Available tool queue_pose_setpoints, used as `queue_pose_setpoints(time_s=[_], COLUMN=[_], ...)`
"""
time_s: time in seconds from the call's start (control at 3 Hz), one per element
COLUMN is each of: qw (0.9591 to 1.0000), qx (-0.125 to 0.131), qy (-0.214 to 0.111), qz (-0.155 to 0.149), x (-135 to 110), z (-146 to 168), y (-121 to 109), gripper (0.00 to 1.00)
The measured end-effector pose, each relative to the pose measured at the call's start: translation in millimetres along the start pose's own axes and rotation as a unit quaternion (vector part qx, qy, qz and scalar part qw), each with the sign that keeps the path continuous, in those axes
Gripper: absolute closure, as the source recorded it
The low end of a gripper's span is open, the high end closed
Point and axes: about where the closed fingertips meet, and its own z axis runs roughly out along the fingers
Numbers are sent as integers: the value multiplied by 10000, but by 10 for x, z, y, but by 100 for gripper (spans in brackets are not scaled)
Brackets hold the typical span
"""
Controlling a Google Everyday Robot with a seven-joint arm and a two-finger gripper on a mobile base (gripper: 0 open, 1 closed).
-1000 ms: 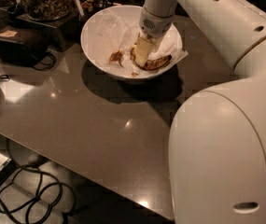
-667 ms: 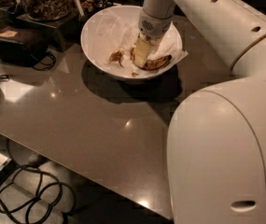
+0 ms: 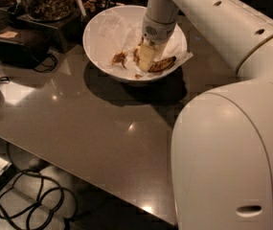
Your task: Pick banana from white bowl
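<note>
The white bowl [image 3: 102,32], lined with crinkled white paper, stands on the dark table at the back centre. The speckled brown-yellow banana [image 3: 164,64] lies inside it at the right, its left part hidden behind my gripper. My gripper [image 3: 145,60] reaches straight down into the bowl and sits right at the banana's left end, touching or nearly touching it. A small crumpled brown scrap [image 3: 120,58] lies in the bowl to the left of the gripper.
Clear jars of brown snacks [image 3: 45,1] stand on a dark stand behind the bowl at the left. A black box with a cable [image 3: 16,44] sits at the far left. My arm's large white body [image 3: 232,157] fills the right. Cables [image 3: 26,200] lie on the floor below the table edge.
</note>
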Motion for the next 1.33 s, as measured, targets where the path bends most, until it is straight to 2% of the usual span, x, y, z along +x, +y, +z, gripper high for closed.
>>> queue_pose_setpoints(time_s=[1.0, 1.33], qw=[9998, 9999], qx=[-60, 4], qy=[167, 151], qz=[53, 23], x=[41, 43], z=[203, 232], y=[-16, 9], gripper=[44, 63])
